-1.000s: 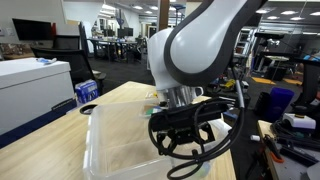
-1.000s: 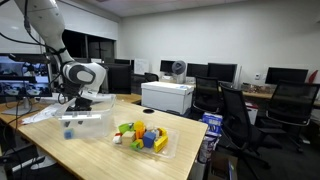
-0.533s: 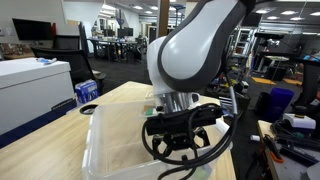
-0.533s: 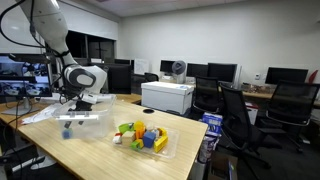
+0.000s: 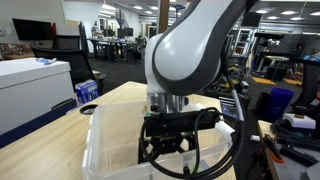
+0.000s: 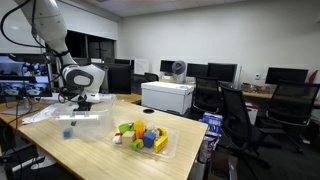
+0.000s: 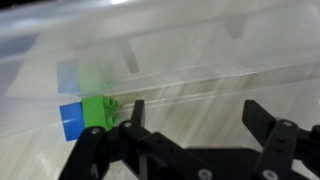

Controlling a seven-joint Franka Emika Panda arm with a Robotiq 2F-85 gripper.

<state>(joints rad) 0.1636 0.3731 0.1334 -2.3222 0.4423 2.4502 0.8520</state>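
My gripper (image 7: 198, 120) is open and empty, its two black fingers (image 7: 262, 115) spread wide above the floor of a clear plastic bin (image 7: 200, 50). A green block (image 7: 97, 111) joined to a blue block (image 7: 70, 118) lies on the bin floor just left of my left finger. In both exterior views the gripper (image 5: 165, 148) (image 6: 80, 103) hangs down into the clear bin (image 5: 105, 140) (image 6: 90, 122). The blue block (image 6: 68, 131) shows through the bin's wall.
A second clear tray (image 6: 168, 146) with several coloured blocks (image 6: 142, 134) stands on the wooden table (image 6: 60, 155) beside the bin. A white storage box (image 6: 167, 96), office chairs (image 6: 235, 115) and desks with monitors stand around. A blue box (image 5: 88, 91) stands beyond the table's edge.
The gripper has sunk lower into the clear bin and shifted a little sideways. It stays open. The blocks have not moved.
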